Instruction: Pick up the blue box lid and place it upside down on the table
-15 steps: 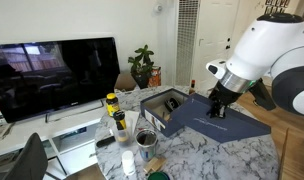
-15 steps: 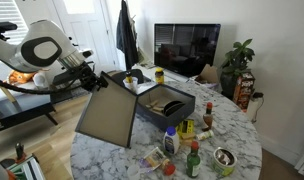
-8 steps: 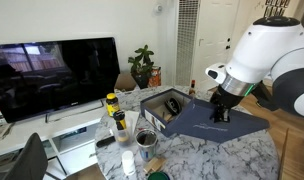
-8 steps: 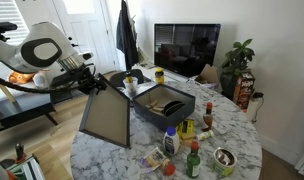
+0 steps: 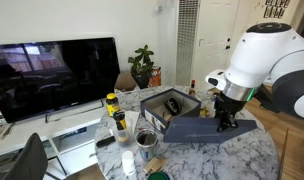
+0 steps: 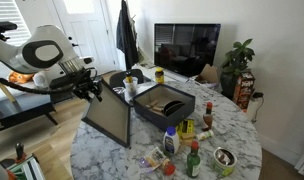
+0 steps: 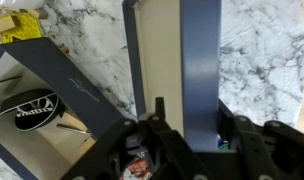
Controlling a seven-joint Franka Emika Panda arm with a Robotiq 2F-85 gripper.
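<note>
The blue box lid (image 5: 204,124) (image 6: 108,118) stands steeply tilted, its lower edge on the table (image 5: 247,160) (image 6: 237,120) beside the deeper navy box base (image 5: 168,108) (image 6: 164,102). Its pale inside faces out in an exterior view. My gripper (image 5: 226,116) (image 6: 96,88) is at the lid's upper edge. In the wrist view the lid's blue rim (image 7: 200,60) and pale inside run up between the fingers. The gripper (image 7: 190,108) stands open there, jaws apart on either side of the rim and no longer pinching it.
Bottles (image 6: 187,140) and a metal cup (image 5: 146,138) crowd the table beyond the box base. Yellow-capped bottles (image 5: 114,108) stand near the table's edge. A TV (image 5: 52,70) and a plant (image 5: 144,66) stand behind. Marble shows beside the lid (image 7: 262,50).
The lid has swung from a broad slant to a steeper, more edge-on stance. The arm dropped slightly with it. The jaws, shut on the lid's edge before, have spread apart.
</note>
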